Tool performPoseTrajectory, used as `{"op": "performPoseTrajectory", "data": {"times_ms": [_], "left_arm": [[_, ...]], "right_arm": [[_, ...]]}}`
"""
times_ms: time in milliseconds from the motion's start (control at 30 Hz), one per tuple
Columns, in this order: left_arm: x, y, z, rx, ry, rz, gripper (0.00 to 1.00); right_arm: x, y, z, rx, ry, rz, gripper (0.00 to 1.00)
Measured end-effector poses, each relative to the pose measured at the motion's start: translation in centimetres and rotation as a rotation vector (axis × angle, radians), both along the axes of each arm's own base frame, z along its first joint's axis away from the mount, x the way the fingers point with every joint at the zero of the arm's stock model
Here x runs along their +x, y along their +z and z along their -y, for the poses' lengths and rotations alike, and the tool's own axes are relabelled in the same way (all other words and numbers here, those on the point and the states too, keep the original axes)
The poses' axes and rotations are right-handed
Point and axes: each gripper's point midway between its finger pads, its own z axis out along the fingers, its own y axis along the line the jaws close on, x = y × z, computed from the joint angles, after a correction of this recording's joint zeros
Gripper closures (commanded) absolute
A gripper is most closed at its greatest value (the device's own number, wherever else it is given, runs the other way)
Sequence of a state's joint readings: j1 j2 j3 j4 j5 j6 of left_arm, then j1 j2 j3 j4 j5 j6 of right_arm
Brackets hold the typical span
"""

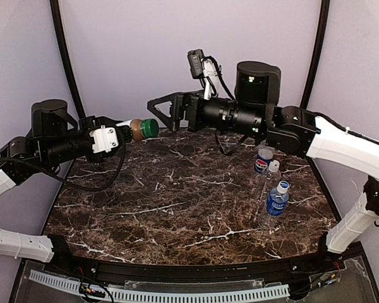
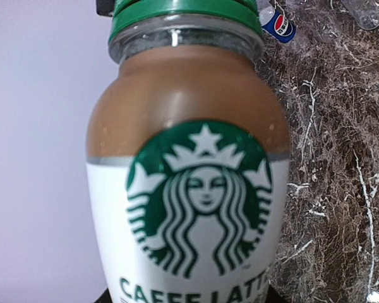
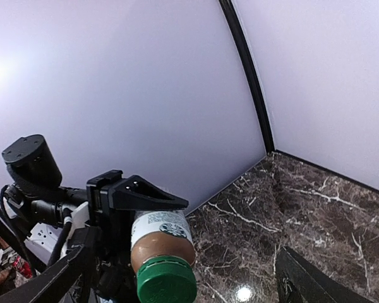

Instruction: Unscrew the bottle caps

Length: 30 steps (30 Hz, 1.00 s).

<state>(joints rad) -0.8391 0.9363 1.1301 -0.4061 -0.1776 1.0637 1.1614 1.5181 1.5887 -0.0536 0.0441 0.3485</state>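
My left gripper (image 1: pixel 121 133) is shut on the brown-filled bottle with the white label (image 1: pixel 136 129) and holds it level above the table's back left, green cap (image 1: pixel 150 128) pointing right. In the left wrist view this bottle (image 2: pixel 189 189) fills the frame and hides the fingers; its green cap (image 2: pixel 180 11) is at the top. My right gripper (image 1: pixel 159 113) is open just right of the cap. In the right wrist view the cap (image 3: pixel 166 281) sits between the spread fingers (image 3: pixel 301 279), apart from them.
Three bottles stand at the right of the marble table (image 1: pixel 177 208): the Pepsi bottle with a dark blue cap (image 1: pixel 263 161), the plain clear bottle with a white cap (image 1: pixel 273 170), and the blue-label bottle (image 1: pixel 277 201). Purple walls close the back and sides.
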Motion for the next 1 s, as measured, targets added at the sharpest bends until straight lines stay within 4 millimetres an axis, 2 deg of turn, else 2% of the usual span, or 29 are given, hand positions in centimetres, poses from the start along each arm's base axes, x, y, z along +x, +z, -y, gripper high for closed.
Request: {"op": "performPoseTrajectory", "data": {"times_ms": [33, 167, 267, 467, 733, 933, 1000], "left_arm": [[0.1, 0.2, 0.0, -0.003, 0.004, 0.008, 0.74], [0.3, 0.5, -0.2, -0.005, 0.017, 0.026, 0.75], [0.4, 0.5, -0.2, -0.003, 0.020, 0.031, 0.74], [0.5, 0.2, -0.2, 0.007, 0.023, 0.032, 0.74], [0.6, 0.1, -0.4, 0.018, 0.031, 0.037, 0.74], [0.6, 0.0, -0.3, 0.021, 0.029, 0.038, 0.74], [0.6, 0.0, -0.3, 0.021, 0.029, 0.038, 0.74]], "right_arm": [[0.4, -0.4, -0.5, -0.003, -0.002, -0.053, 0.02], [1.0, -3.3, -1.9, -0.054, 0.011, -0.204, 0.13], [0.8, -5.5, -2.5, -0.101, 0.028, -0.265, 0.26], [-0.2, -6.3, -3.1, -0.110, 0.090, -0.324, 0.48], [-0.2, -6.7, -3.4, -0.111, 0.126, -0.351, 0.41], [-0.1, -6.3, -3.5, -0.107, 0.136, -0.335, 0.46], [-0.2, -6.1, -3.5, -0.105, 0.138, -0.329, 0.52]]}}
